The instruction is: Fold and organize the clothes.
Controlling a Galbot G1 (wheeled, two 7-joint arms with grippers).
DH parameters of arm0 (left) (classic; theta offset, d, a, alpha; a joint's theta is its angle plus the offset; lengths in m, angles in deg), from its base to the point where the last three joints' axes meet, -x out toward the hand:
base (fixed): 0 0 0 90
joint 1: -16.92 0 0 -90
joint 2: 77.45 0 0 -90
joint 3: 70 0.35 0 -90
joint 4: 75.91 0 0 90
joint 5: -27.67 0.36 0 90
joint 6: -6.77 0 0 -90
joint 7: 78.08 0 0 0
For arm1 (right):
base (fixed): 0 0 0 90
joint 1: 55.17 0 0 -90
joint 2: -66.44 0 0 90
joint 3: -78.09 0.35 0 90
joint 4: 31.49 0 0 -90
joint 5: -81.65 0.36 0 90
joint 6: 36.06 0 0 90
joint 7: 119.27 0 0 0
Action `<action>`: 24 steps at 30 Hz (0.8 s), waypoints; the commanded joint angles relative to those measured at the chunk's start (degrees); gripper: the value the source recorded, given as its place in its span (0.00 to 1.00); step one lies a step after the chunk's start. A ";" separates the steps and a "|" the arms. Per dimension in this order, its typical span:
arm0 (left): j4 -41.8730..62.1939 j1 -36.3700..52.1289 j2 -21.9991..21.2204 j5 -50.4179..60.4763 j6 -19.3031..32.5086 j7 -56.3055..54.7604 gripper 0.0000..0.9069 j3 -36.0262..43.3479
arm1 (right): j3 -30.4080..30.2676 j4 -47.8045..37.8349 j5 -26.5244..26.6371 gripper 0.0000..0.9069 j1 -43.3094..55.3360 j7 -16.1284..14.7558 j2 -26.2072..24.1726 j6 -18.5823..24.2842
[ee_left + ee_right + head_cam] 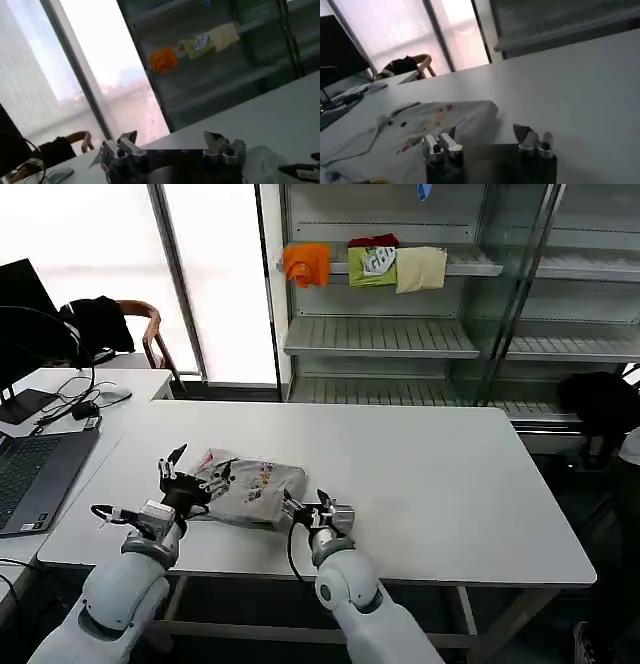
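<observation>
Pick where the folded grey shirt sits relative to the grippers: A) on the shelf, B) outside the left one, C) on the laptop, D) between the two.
D: the folded grey shirt lies on the white table between the left gripper and the right gripper, both open.

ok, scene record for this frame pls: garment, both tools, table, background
garment: light grey shirt, loosely folded, chest print facing up, near the front edge of the white table
left tool: left tool, open, at the shirt's left edge
right tool: right tool, open, at the shirt's right front corner
grasp: neither tool visibly clamps fabric
side desk: laptop to the robot's left
background: shelf rack with orange, green and cream folded items
</observation>
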 commanded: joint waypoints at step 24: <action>-0.14 -1.52 -0.48 -0.25 0.48 0.61 1.00 -0.75 | -0.24 2.49 -3.53 0.00 3.71 -0.69 -3.92 3.04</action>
